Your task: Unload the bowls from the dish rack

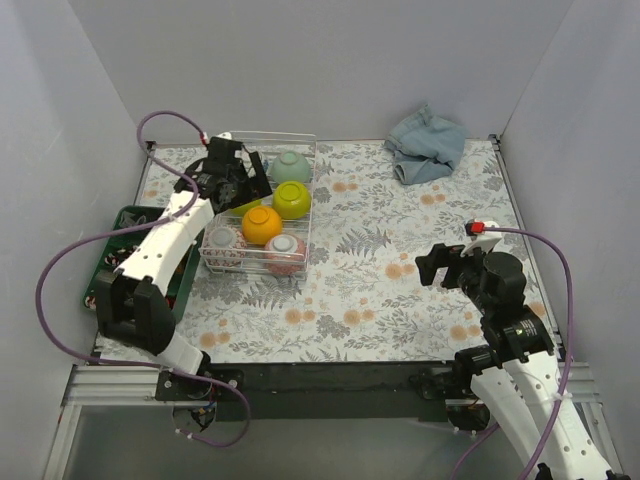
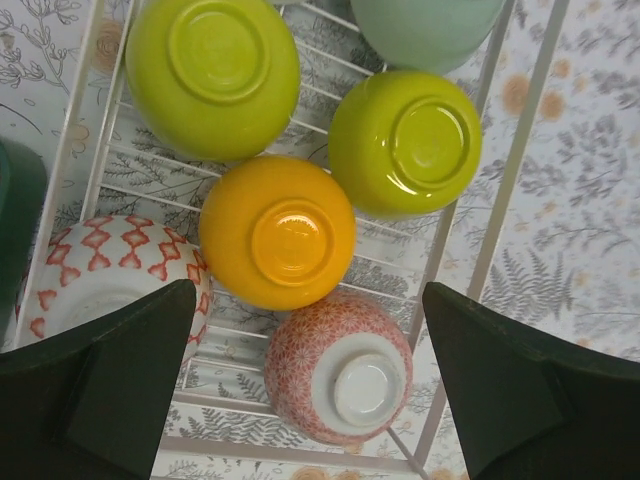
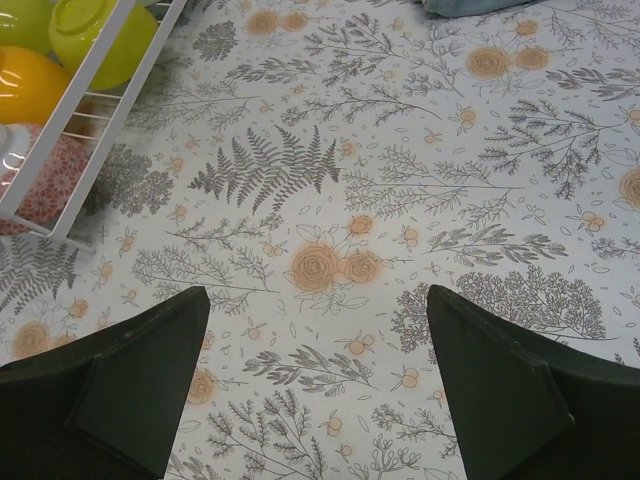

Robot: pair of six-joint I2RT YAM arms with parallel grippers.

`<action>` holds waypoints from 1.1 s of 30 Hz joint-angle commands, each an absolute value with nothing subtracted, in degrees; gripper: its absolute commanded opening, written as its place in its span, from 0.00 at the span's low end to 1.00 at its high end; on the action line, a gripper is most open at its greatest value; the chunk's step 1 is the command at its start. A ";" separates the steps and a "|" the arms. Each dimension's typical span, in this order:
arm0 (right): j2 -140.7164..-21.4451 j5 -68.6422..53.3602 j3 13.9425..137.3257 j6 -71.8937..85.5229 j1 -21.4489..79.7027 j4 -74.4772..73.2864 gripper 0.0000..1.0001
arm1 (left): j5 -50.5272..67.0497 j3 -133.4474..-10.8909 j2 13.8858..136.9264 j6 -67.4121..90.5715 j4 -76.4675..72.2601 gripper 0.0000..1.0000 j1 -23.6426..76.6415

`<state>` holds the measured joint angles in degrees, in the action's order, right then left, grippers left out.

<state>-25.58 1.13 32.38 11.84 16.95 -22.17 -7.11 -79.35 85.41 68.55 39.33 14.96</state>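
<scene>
jaws apart, l over rack (image 2: 512, 180); pale-green bowl (image 2: 425, 30) cropped

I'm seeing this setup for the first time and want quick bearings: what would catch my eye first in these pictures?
The orange bowl and the lime green bowl beside it glow brightest, both upside down in the wire dish rack at the far left. The left gripper hovers open directly above them. A crumpled blue cloth lies in the far right corner.

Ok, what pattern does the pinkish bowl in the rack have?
Small round bowl: dense pinkish-red floral lattice, white foot; left wrist view.
</scene>
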 commanded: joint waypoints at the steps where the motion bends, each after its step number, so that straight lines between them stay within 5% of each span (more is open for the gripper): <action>1: -25.75 -1.32 31.99 11.43 17.31 -19.51 0.99 | -19.41 -87.78 90.60 64.52 47.45 0.98 21.42; 9: -27.07 -1.41 32.17 10.99 17.40 -20.12 0.99 | -35.93 -101.67 106.77 62.05 56.68 0.98 28.56; 33: -28.04 1.23 31.38 9.76 17.40 -22.94 0.99 | -38.05 -110.74 124.19 66.45 67.94 0.94 33.13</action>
